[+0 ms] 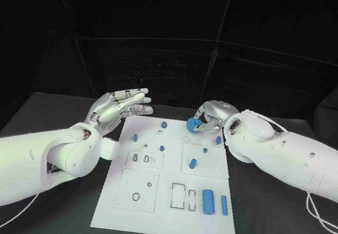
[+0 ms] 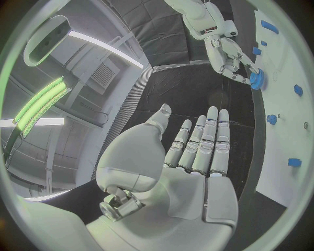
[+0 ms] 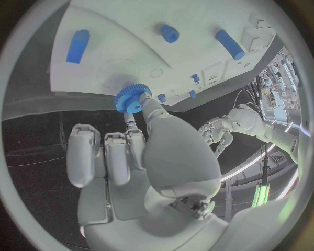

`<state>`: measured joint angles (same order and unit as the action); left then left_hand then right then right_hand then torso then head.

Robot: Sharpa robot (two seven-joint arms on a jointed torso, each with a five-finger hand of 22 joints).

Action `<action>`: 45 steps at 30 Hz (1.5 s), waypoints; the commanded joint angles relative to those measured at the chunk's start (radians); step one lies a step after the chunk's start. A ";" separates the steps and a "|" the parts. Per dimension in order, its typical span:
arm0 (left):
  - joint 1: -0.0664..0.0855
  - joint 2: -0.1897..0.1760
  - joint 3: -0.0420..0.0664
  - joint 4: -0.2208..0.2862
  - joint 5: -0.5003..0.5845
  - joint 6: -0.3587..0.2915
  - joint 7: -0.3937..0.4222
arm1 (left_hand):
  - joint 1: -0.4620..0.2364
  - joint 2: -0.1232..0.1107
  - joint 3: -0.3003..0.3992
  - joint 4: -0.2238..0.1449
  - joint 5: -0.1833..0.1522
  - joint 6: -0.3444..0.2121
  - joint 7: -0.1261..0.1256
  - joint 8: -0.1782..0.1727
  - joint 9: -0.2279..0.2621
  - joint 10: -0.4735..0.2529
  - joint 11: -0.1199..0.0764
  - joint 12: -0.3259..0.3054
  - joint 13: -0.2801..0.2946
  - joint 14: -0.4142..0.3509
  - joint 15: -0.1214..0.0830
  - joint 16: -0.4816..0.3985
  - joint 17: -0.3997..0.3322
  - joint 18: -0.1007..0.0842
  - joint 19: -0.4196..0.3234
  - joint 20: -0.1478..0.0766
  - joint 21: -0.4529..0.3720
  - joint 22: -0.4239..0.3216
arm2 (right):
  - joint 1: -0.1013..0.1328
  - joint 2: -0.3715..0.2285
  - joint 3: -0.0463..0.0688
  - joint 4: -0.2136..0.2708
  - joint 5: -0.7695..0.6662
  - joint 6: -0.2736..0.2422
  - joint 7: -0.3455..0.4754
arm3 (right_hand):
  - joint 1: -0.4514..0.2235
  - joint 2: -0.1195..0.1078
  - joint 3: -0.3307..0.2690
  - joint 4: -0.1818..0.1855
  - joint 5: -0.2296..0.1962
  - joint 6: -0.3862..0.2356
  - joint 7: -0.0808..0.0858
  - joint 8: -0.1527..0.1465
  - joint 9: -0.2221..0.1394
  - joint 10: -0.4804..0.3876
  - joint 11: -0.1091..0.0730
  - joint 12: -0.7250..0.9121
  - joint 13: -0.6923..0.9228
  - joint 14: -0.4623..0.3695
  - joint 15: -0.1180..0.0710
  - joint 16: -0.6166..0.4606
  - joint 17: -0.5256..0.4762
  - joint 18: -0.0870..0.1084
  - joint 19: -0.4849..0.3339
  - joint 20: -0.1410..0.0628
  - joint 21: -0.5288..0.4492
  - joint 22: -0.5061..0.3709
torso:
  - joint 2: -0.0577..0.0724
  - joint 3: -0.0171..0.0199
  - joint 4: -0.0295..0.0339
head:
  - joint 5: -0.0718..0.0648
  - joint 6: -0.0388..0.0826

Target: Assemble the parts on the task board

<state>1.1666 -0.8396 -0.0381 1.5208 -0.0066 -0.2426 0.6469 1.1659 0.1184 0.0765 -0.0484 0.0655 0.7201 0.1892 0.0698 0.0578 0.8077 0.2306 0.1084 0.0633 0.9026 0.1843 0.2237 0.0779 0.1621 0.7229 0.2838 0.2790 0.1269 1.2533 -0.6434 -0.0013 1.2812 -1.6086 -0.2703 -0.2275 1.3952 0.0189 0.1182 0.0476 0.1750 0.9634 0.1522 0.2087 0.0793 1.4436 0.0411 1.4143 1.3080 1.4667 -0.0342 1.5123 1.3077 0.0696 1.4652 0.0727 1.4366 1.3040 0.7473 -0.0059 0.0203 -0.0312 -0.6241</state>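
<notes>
Right wrist view shows the right hand point(image 3: 141, 157) pinching a blue gear point(image 3: 133, 98) by its fingertips above the task board point(image 3: 118, 73), a shallow grip from which the gear may slip or tilt before seating, while the left hand point(image 1: 118, 109) is spread and holds nothing.

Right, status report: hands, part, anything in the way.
Left hand open, off the board's edge. Right hand pinching blue gear over the board's far end. Nothing in the way.
</notes>
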 commanded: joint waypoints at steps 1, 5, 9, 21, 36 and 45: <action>0.001 -0.001 0.000 0.003 0.001 0.017 0.003 | 0.000 0.008 0.001 -0.003 0.002 -0.003 0.091 -0.006 0.001 0.002 0.002 -0.001 0.000 0.007 0.000 -0.006 -0.001 0.014 0.007 0.003 0.004 -0.002 | 0.002 -0.002 0.001 0.034 -0.040 -0.045 0.001 | -0.015 -0.005 0.011 0.005 0.003 0.052 -0.027 -0.007 -0.001 0.003 -0.001 -0.001 0.081 0.079 -0.005 0.005 0.140 -0.015 0.002 -0.007 0.004 0.001 | 0.000 0.0002 -0.0005 | 0.006 0.001; 0.001 -0.001 0.000 0.003 0.001 0.018 0.002 | 0.000 0.008 0.000 -0.003 0.001 -0.004 0.092 -0.006 0.000 0.001 0.002 -0.002 0.000 0.007 0.000 -0.007 -0.002 0.014 0.007 0.003 0.004 -0.002 | 0.002 0.009 0.001 0.068 -0.052 -0.040 -0.011 | -0.021 -0.008 0.013 0.007 0.002 0.051 -0.026 -0.011 -0.003 0.004 -0.001 -0.001 0.082 0.079 -0.004 0.005 0.141 -0.015 0.002 -0.006 0.004 0.001 | 0.001 -0.0006 0.0028 | 0.011 0.006; 0.001 0.001 0.000 0.003 0.001 0.019 0.002 | 0.000 0.008 0.000 -0.003 0.001 -0.004 0.092 -0.006 0.000 0.001 0.002 -0.002 0.000 0.007 0.000 -0.007 -0.002 0.014 0.007 0.003 0.004 -0.002 | 0.003 0.048 0.001 0.063 -0.063 -0.030 -0.017 | -0.023 -0.008 0.014 0.008 0.002 0.051 -0.026 -0.012 -0.003 0.004 0.000 0.000 0.083 0.079 -0.004 0.005 0.141 -0.015 0.002 -0.006 0.004 0.001 | 0.001 0.0000 0.0034 | 0.013 0.005; 0.001 0.008 0.000 -0.001 0.001 0.020 0.003 | 0.000 0.008 0.000 -0.003 0.002 -0.001 0.092 -0.006 0.000 0.001 0.002 -0.002 0.000 0.007 0.001 -0.007 -0.002 0.014 0.007 0.003 0.004 -0.002 | -0.002 0.175 -0.006 -0.031 -0.074 0.012 0.001 | -0.026 -0.009 0.020 0.008 0.004 0.048 -0.025 -0.019 -0.006 0.004 0.000 -0.002 0.083 0.079 -0.002 0.005 0.140 -0.015 0.001 -0.005 0.004 0.001 | 0.002 0.0003 0.0017 | 0.019 0.002; 0.001 0.012 0.000 -0.002 0.001 0.019 0.002 | 0.000 0.008 0.000 -0.003 0.002 -0.001 0.092 -0.006 0.000 0.001 0.002 -0.002 0.000 0.007 0.001 -0.007 -0.002 0.014 0.007 0.003 0.004 -0.002 | -0.012 0.226 -0.010 -0.077 -0.079 0.048 0.013 | -0.033 -0.014 0.025 0.009 0.002 0.044 -0.022 -0.028 -0.009 0.001 0.002 -0.006 0.080 0.079 0.000 0.005 0.141 -0.016 0.002 -0.004 0.005 0.003 | 0.001 0.0012 -0.0011 | 0.023 -0.002; 0.001 0.014 0.000 -0.003 0.001 0.019 -0.001 | -0.001 0.008 0.000 -0.003 0.002 -0.001 0.092 -0.007 0.000 0.001 0.003 -0.002 0.000 0.008 0.001 -0.008 -0.002 0.014 0.008 0.003 0.004 -0.003 | -0.013 0.236 -0.011 -0.087 -0.076 0.051 0.016 | -0.066 -0.032 0.026 0.020 -0.051 0.016 -0.008 -0.062 -0.014 -0.012 0.015 -0.023 0.067 0.078 0.012 0.003 0.140 -0.016 0.001 0.006 0.006 0.005 | 0.001 0.0010 0.0000 | 0.022 -0.006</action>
<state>1.1668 -0.8270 -0.0381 1.5176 -0.0048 -0.2369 0.6425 1.1658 0.1184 0.0765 -0.0485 0.0655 0.7201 0.1892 0.0699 0.0578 0.8077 0.2305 0.1084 0.0633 0.9026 0.1843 0.2201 0.0773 0.1620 0.7265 0.2875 0.2790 0.1259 1.2383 -0.4106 -0.0125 1.1954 -1.6794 -0.2302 -0.2215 1.3371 -0.0120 0.1448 0.0622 0.1275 0.9893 0.1465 0.1504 0.0657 1.4327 0.0520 1.3951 1.3077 1.4636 -0.0298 1.5122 1.3074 0.0697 1.4652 0.0728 1.4366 1.3072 0.7481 -0.0048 0.0200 -0.0105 -0.6288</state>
